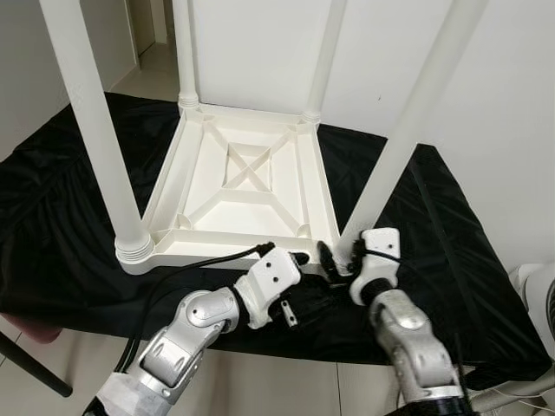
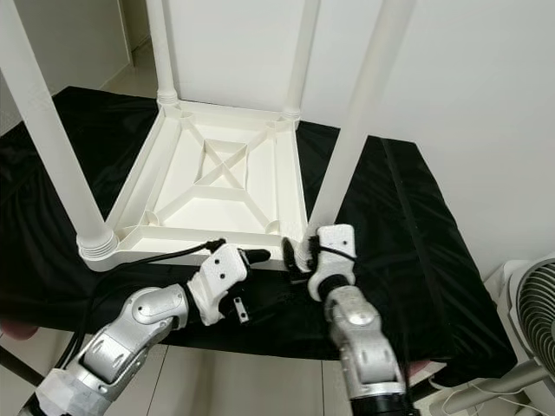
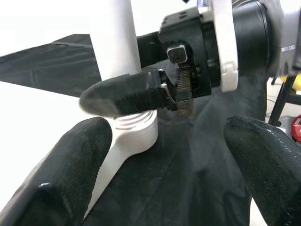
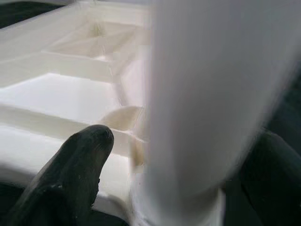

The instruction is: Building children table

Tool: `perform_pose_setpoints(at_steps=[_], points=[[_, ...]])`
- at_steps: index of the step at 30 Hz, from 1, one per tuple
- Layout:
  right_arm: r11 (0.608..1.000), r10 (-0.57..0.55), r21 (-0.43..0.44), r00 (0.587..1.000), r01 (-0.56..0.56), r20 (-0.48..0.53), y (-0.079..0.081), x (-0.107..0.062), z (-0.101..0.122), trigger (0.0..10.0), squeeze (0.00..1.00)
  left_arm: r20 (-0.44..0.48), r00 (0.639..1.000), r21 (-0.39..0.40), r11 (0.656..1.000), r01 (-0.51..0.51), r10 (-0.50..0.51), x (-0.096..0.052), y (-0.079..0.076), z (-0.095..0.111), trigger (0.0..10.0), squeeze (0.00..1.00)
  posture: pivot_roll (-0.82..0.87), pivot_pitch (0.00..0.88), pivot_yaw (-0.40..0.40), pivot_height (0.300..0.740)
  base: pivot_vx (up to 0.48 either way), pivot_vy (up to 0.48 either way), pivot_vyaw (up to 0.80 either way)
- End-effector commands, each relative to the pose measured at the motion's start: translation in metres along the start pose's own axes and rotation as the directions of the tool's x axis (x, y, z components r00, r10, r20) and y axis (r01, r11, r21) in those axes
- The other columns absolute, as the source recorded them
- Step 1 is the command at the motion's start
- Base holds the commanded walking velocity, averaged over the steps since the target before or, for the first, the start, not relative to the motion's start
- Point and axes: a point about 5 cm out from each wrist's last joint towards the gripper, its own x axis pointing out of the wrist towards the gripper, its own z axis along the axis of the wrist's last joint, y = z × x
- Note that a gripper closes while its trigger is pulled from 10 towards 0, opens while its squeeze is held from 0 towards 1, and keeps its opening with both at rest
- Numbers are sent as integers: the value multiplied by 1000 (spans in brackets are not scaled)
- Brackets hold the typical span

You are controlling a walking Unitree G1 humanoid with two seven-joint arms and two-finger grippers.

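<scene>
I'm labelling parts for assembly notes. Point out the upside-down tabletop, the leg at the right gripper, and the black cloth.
tabletop [image 1: 247, 165]: left eye view, central cross rib.
leg [image 1: 408, 139]: left eye view, mid-shaft.
black cloth [image 1: 52, 217]: left eye view, bare left part.

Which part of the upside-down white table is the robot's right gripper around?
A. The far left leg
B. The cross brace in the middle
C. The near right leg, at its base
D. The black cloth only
C: the right gripper has one black finger on each side of the near right leg just above its threaded base, as the right wrist view shows, on the upturned table.
</scene>
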Motion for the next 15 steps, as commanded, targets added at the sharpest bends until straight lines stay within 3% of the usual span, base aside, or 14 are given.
perform_pose_setpoints(at_steps=[1, 6, 10, 13, 14, 15], points=[[1000, 29, 4, 1000, -29, 6, -3, 0, 0, 10000, 0, -3, 999, 2, 999, 44, -44, 1, -2, 1, 10000, 0, -84, 0, -93, 740, 0, 0, 0], [985, 144, -86, 989, -147, -41, -16, 8, -6, 10000, 0, 0, 999, 5, 999, 51, -51, 2, -3, 2, 10000, 0, -85, 0, -88, 740, 0, 0, 0], [957, 261, -103, 960, -272, -105, -14, 15, -16, 10000, 0, 2, 999, 8, 999, 50, -50, 3, -1, 2, 10000, 0, -79, 0, -86, 740, 0, 0, 0], [953, 274, -102, 955, -286, -111, -13, 15, -17, 10000, 0, 2, 999, 8, 999, 49, -49, 3, 0, 2, 10000, 0, -79, 0, -86, 740, 0, 0, 0], [947, 291, -103, 948, -305, -129, -12, 16, -20, 8510, 0, 2, 999, 8, 999, 49, -49, 3, 0, 2, 10000, 0, -76, 0, -85, 740, 0, 0, 0], [947, 291, -103, 948, -305, -129, -12, 16, -20, 8510, 0, 2, 999, 8, 999, 49, -49, 3, 0, 2, 10000, 0, -76, 0, -85, 740, 0, 0, 0]])
